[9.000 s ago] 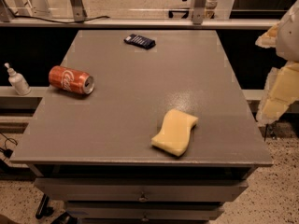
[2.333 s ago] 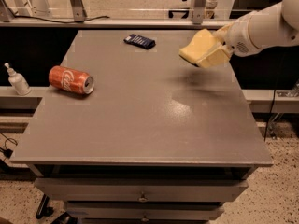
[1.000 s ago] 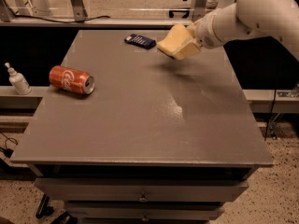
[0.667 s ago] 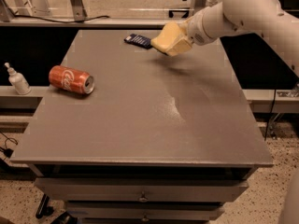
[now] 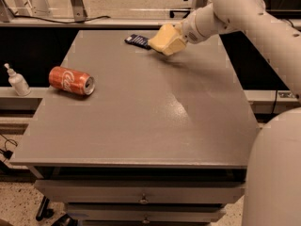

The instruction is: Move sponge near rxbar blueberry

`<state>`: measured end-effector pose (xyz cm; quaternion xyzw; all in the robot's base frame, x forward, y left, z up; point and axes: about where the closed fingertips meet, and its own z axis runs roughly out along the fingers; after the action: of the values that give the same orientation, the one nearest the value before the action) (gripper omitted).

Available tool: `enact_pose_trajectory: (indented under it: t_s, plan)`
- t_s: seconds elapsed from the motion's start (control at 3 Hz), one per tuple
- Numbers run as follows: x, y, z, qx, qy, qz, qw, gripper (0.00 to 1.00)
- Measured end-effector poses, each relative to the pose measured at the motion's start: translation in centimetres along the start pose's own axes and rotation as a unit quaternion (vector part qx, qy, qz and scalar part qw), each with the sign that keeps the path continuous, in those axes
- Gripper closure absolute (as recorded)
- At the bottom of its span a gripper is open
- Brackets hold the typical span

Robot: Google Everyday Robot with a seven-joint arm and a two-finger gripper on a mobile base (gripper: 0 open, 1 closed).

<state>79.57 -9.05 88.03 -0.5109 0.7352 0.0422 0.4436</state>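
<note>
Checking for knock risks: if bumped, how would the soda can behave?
On its side, the soda can would probably roll. A small drink can, likely light, easily shoved. The claw, shut on the sponge beside the rxbar blueberry, is well away.

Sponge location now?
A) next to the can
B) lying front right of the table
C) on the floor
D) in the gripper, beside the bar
D: the gripper holds the sponge just right of the bar, at the table's far edge.
</note>
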Motion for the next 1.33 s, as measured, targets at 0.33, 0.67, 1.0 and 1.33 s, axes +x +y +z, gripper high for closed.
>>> enact_pose_trajectory:
  t_s: [0.33, 0.67, 1.0, 1.33]
  plan:
    - [0.1, -0.1, 1.0, -0.009, 0.001, 0.004, 0.9999, 0.59]
    - [0.2, -0.1, 1.5, -0.015, 0.002, 0.006, 0.9999, 0.36]
    - [0.2, 0.0, 1.9, -0.021, 0.001, 0.006, 0.9998, 0.12]
    - [0.3, 0.0, 2.0, -0.023, 0.001, 0.006, 0.9997, 0.00]
